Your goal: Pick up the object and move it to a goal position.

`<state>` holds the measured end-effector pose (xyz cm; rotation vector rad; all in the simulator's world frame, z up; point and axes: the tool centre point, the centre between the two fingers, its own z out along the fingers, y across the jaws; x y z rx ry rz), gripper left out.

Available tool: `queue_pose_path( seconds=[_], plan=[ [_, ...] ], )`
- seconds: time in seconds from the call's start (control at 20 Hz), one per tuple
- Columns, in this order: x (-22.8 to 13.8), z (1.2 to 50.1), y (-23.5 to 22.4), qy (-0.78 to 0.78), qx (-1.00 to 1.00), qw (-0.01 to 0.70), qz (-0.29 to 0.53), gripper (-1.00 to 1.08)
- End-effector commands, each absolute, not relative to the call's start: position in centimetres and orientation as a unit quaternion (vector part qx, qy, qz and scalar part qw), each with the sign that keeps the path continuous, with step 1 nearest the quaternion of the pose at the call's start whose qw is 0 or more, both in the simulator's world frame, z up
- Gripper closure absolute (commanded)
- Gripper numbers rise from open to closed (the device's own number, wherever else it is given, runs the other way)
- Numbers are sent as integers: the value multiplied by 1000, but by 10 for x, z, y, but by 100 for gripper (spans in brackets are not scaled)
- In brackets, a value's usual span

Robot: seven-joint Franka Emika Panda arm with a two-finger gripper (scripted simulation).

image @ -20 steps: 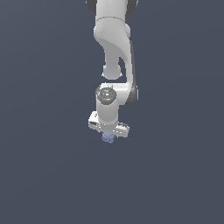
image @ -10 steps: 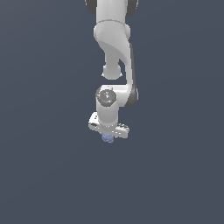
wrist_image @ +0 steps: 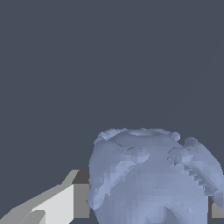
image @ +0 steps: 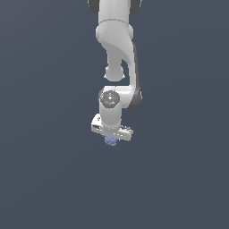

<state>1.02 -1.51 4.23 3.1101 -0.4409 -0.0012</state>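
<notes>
The object (image: 110,141) is a small, bumpy, pale blue-lavender lump that hangs just under the white hand of the arm in the exterior view. My gripper (image: 111,138) is shut on it, and only the lump's lower part shows below the hand. In the wrist view the object (wrist_image: 148,175) fills the space between the fingers. One white finger with a grey pad (wrist_image: 65,201) presses against one side of it, and a sliver of the other pad (wrist_image: 216,210) shows at the opposite side.
The white arm (image: 117,53) reaches down from the top of the exterior view. Around and beyond it there is only plain dark grey-blue ground (image: 44,179), with no other objects or marker.
</notes>
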Motion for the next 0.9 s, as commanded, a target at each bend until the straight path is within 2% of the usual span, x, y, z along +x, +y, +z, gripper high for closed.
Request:
queue_pose_path(
  seconds=[0.0,0.85],
  plan=[
    [8,47,-10,-140,990,0,0,108],
    [-34,109,67,-140,990,0,0,108]
  ],
)
